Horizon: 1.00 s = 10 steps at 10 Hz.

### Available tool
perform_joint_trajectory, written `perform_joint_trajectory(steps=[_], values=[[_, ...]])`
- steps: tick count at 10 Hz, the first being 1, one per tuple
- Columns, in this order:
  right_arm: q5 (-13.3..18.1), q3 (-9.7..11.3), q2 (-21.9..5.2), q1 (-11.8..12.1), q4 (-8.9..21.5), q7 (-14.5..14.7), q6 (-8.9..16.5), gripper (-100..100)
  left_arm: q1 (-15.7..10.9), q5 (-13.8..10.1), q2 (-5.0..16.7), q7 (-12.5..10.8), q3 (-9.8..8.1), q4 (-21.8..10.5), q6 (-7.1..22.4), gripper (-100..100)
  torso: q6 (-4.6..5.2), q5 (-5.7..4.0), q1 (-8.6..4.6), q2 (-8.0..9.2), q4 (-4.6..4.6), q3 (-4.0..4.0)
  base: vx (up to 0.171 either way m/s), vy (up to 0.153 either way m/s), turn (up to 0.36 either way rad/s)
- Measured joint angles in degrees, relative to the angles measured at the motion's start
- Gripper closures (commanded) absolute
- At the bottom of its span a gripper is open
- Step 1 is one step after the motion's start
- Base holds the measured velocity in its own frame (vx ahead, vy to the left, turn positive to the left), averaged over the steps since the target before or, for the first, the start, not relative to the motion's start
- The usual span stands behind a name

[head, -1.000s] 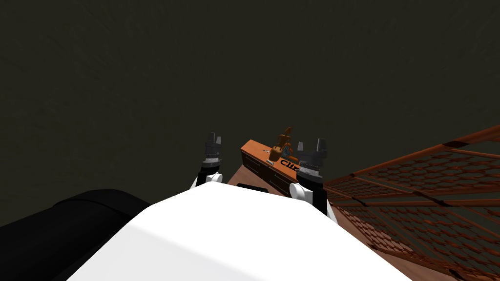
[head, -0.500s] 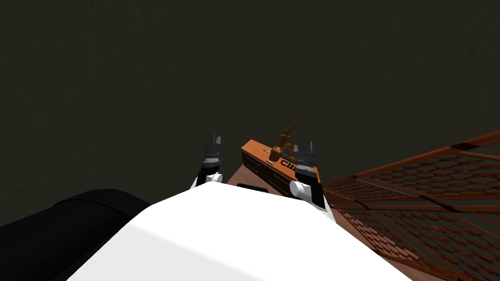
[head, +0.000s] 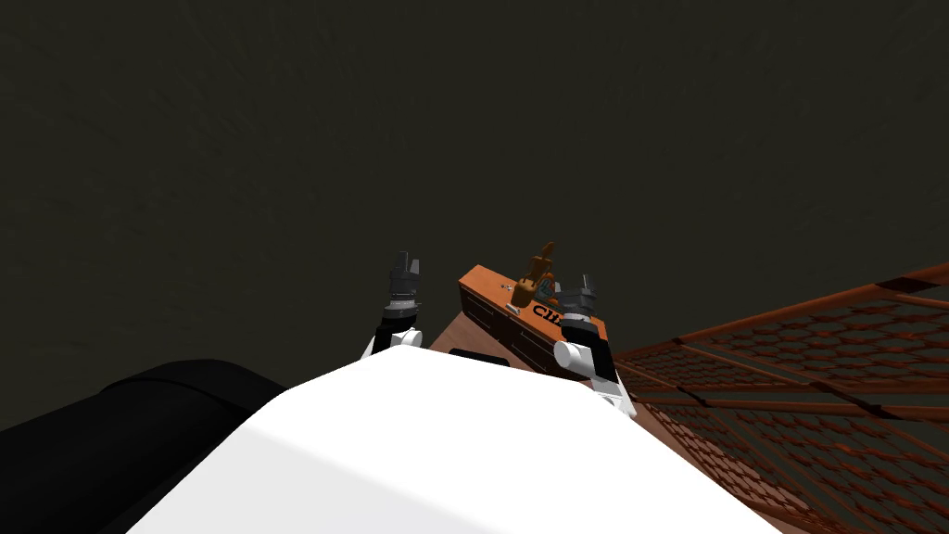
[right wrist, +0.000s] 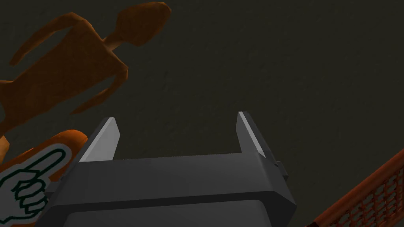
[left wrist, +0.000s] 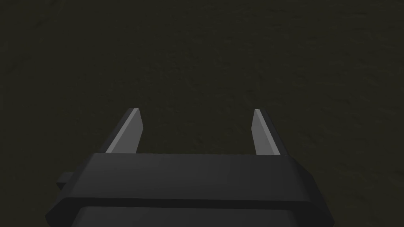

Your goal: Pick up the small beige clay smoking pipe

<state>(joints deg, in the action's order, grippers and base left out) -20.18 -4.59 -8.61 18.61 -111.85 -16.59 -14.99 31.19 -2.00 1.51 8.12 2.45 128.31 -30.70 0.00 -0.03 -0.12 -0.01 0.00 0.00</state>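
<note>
Right hand [right wrist: 177, 120], fingers [right wrist: 104, 140] apart, near orange figure [right wrist: 67, 75] atop orange cabinet [head: 484, 295]

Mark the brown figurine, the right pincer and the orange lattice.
brown figurine [right wrist: 67, 75], right wrist view, on its torso.
right pincer [right wrist: 176, 118], right wrist view, midway between its fingertips.
orange lattice [head: 816, 334], head view, on its mesh.

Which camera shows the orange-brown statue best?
The right wrist view: the orange-brown statue looms large beside the open right gripper, with its body, thin neck and head all plain. The head view shows it tiny, standing on the orange cabinet. The left wrist view faces a flat dark surface beyond the left gripper.
</note>
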Motion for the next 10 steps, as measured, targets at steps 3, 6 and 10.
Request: perform_joint_trajectory(steps=[3, 6, 10], values=[[-3.65, -1.0, -0.75, -2.49, 4.62, -2.26, 3.73, -100, 0.0, 0.0, 0.0, 0.0, 0.0, 0.0, 0.0, 0, 0.01, 0.0, 0.04, -0.01, 0.0, -0.01, -0.004, -0.023, 0.052], [-7.86, -2.27, -2.01, -5.29, 10.4, -4.99, 7.25, -100, 0.0, 0.0, 0.0, 0.0, 0.0, 0.0, 0.0, 0, 0.0, 0.0, 0.01, -0.03, -0.01, -0.02, 0.0, -0.025, 0.05], [-11.74, -3.6, -3.33, -7.81, 15.87, -7.63, 11.92, -100, 0.0, 0.0, 0.0, 0.0, 0.0, 0.0, 0.0, 0, 0.01, 0.01, 0.06, -0.02, -0.01, -0.01, -0.001, -0.015, 0.039]])
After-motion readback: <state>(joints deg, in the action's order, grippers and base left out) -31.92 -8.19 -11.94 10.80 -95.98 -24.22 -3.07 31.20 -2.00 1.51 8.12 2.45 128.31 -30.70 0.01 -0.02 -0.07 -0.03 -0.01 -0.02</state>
